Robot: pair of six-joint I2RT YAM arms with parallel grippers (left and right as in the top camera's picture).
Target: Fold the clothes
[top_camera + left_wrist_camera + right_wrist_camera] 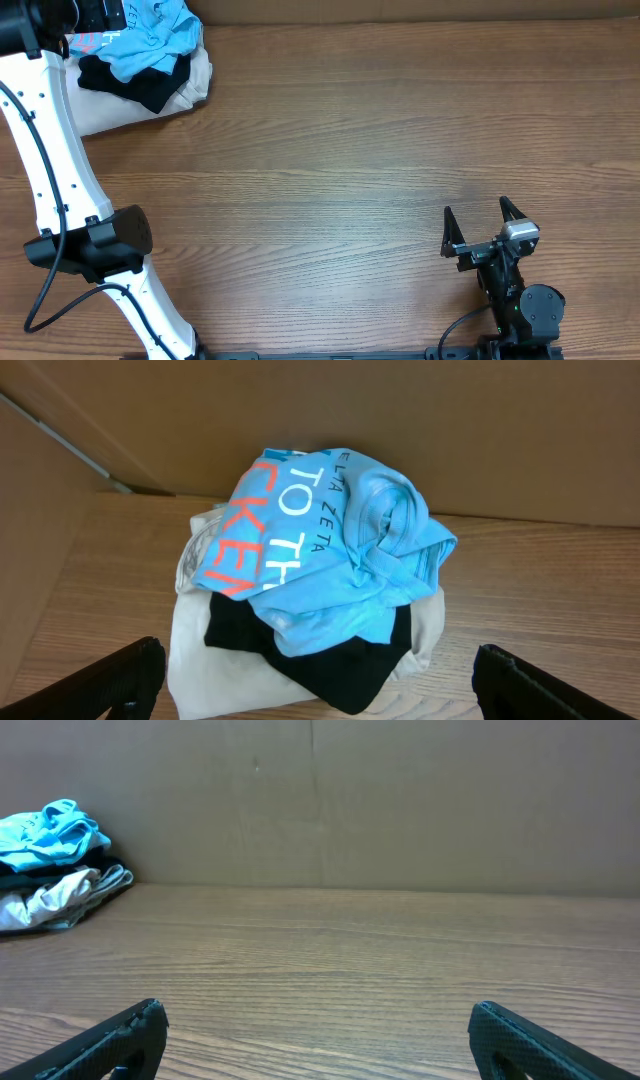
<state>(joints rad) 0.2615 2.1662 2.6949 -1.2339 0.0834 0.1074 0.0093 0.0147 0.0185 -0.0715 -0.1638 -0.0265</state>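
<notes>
1 blue T-shirt (150, 42) crumpled atop pile, far-left bench (350, 130) corner, over 1 black garment (135, 82), 1 cream garment (120, 108). Facing pile, left fingers (120, 675) spread wide, empty. Near front edge, right fingers (120, 1035) wide apart, empty.

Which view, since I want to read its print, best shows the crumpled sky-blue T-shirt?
The left wrist view: the sky-blue T-shirt fills mid-frame, its white and red-orange lettering partly readable. Overhead shows it small in the top-left corner; the right wrist view shows a distant lump at far left.
</notes>
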